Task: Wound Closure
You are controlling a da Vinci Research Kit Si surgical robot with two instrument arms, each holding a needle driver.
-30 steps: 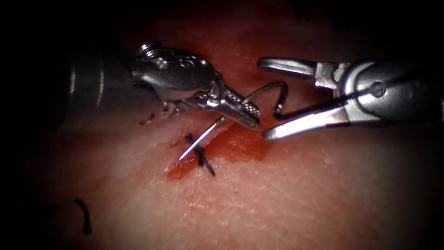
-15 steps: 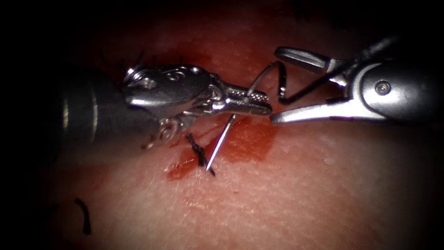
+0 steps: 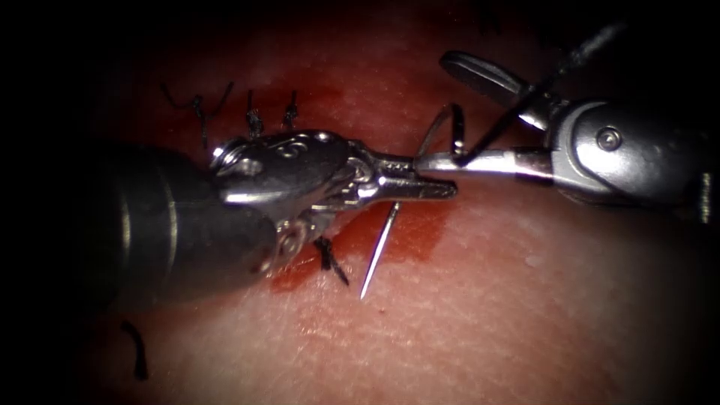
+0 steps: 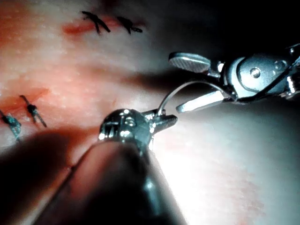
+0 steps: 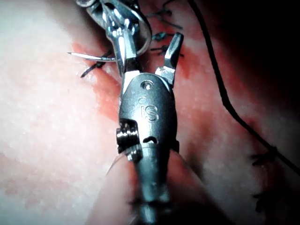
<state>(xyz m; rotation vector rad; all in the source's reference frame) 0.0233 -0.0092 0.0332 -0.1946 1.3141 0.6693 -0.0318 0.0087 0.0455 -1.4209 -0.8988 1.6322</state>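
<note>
My left tool [image 3: 442, 189] is shut on the curved needle [image 3: 379, 251] near the middle of its curve. The needle is out of the tissue [image 3: 480, 322]. Its tip points down, just right of a knotted stitch [image 3: 328, 261]. The needle's tail arcs up between the jaws of my right tool [image 3: 431, 112], which is open and holds nothing. Its lower jaw lies beside the tail end. Dark thread [image 3: 525, 94] runs from the tail up to the right. In the left wrist view the left tool [image 4: 164, 123] grips the needle [image 4: 180, 89] facing the open right tool [image 4: 197, 82]. The right wrist view has the open right tool [image 5: 147, 44], needle [image 5: 89, 57] and thread [image 5: 220, 89].
Red fluid [image 3: 409, 232] pools on the tissue under the left tool's jaws. Several tied stitches [image 3: 251, 116] sit behind the left tool. A cut end of thread [image 3: 136, 349] lies at the lower left. More stitches [image 4: 96, 21] show in the left wrist view.
The left tool turned the needle, and its tip swung from pointing down and left to pointing nearly straight down. The right tool rose, and its lower jaw came level beside the needle's tail.
</note>
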